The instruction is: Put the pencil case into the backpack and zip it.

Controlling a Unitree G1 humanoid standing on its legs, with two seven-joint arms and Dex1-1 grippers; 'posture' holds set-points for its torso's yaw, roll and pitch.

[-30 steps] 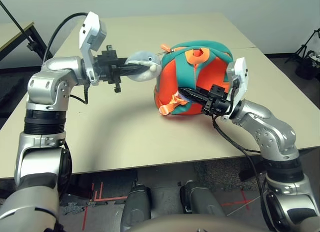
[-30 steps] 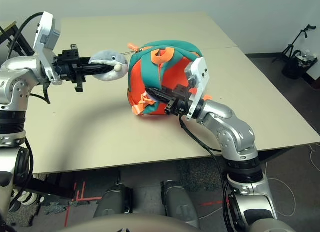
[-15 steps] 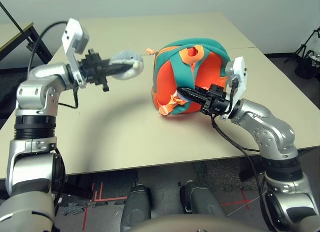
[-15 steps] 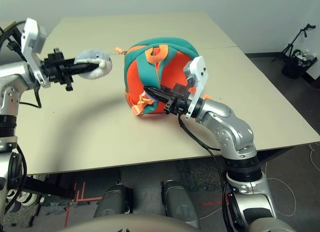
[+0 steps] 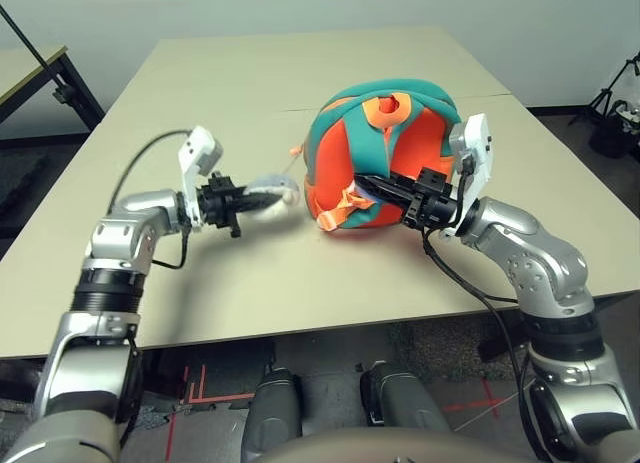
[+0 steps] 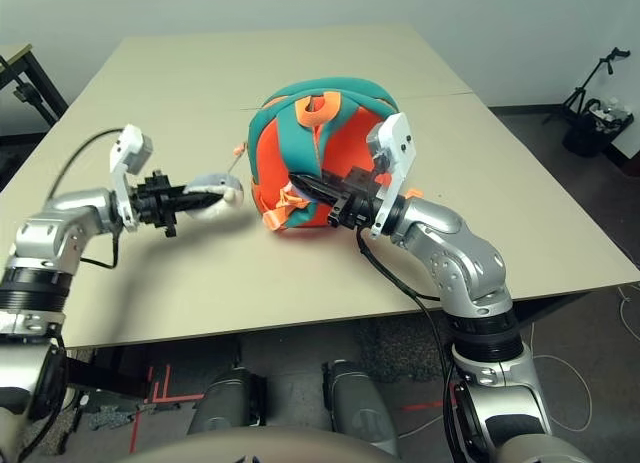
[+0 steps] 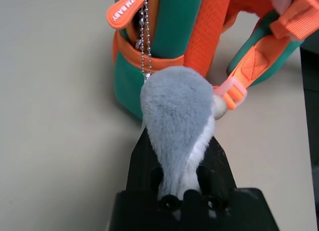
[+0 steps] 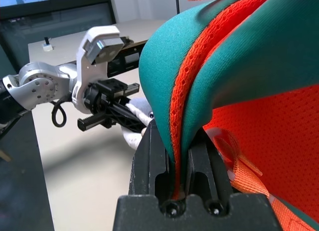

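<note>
the head and wrist views show it: left fingers [image 7: 144, 161] clamp the plush head [image 7: 177, 121], right fingers [image 8: 149, 156] apparently pinch the backpack [image 5: 385, 148] strap [image 8: 199, 81].

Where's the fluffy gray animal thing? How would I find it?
Look at the orange and teal backpack standing on the table. Just beside it, the left end effector pinches a plush head. It's the only soft gray furry thing, hanging from a bead chain.

2 head views overlook the table [image 5: 250, 93]; wrist views sit close.
</note>
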